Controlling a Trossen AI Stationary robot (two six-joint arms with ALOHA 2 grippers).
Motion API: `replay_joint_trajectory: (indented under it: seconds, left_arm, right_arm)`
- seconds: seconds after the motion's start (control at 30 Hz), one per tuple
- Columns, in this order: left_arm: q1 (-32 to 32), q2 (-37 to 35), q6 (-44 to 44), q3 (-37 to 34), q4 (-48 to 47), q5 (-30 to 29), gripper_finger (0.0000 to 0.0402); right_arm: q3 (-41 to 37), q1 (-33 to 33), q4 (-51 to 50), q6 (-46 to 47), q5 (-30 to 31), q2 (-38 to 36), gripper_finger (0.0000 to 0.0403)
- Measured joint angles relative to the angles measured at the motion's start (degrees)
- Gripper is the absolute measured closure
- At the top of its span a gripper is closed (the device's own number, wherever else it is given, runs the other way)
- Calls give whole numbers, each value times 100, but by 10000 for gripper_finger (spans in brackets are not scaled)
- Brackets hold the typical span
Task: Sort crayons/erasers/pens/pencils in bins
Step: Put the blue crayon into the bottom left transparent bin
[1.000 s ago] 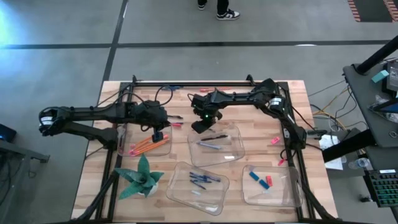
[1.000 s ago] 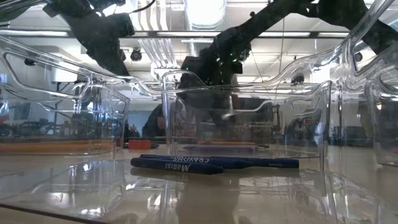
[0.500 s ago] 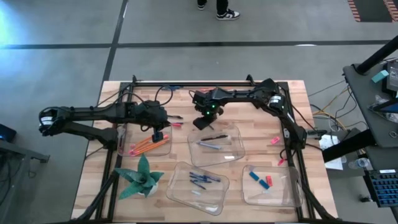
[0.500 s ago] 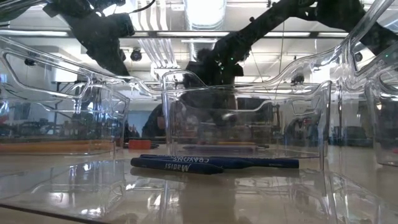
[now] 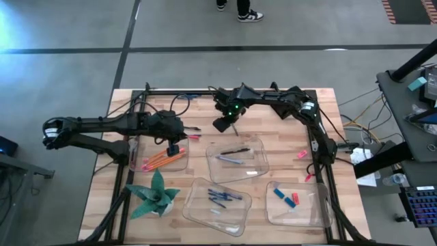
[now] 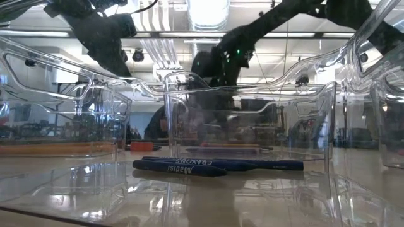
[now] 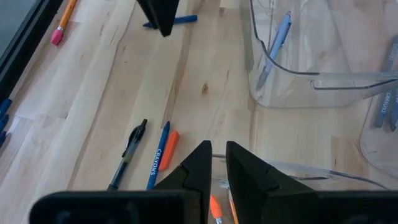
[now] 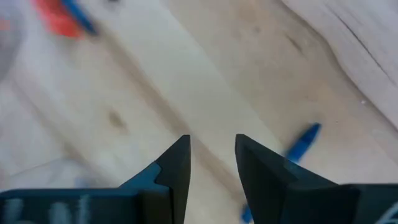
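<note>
Four clear bins stand on the wooden table: one with orange pencils, one with pens, one with dark crayons, one with blue and red erasers. My left gripper hangs above the pencil bin, its fingers a narrow gap apart with nothing between them. My right gripper is open and empty above bare table beyond the pen bin's far side. A blue crayon lies on the wood ahead of it.
A black pen, a blue crayon and an orange piece lie loose on the table by the pencil bin. A pink eraser lies at the right. A green paper plant stands near the front left.
My right gripper has risen and gone toward the table's far edge, away from the pen bin, turning a little as it went. It has stayed open and empty. The left arm has kept still.
</note>
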Motion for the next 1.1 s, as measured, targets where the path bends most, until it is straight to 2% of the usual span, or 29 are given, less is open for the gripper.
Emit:
replay_joint_trajectory:
  seconds: [0.27, 0.53, 0.67, 1.1]
  left_arm:
    - [0, 0, -2, 0, 4, 0, 367]
    - [-2, 0, 0, 0, 9, 0, 367]
    - [-2, 0, 0, 0, 4, 0, 367]
    - [-1, 0, 7, 0, 9, 0, 367]
  right_arm:
    - [-38, 46, -516, -22, 1104, -42, 284]
    - [-76, 34, -921, -26, 1620, -28, 284]
    - [-216, -78, -1427, -9, 1708, -28, 284]
    - [-748, -281, -1121, -154, 1689, -48, 288]
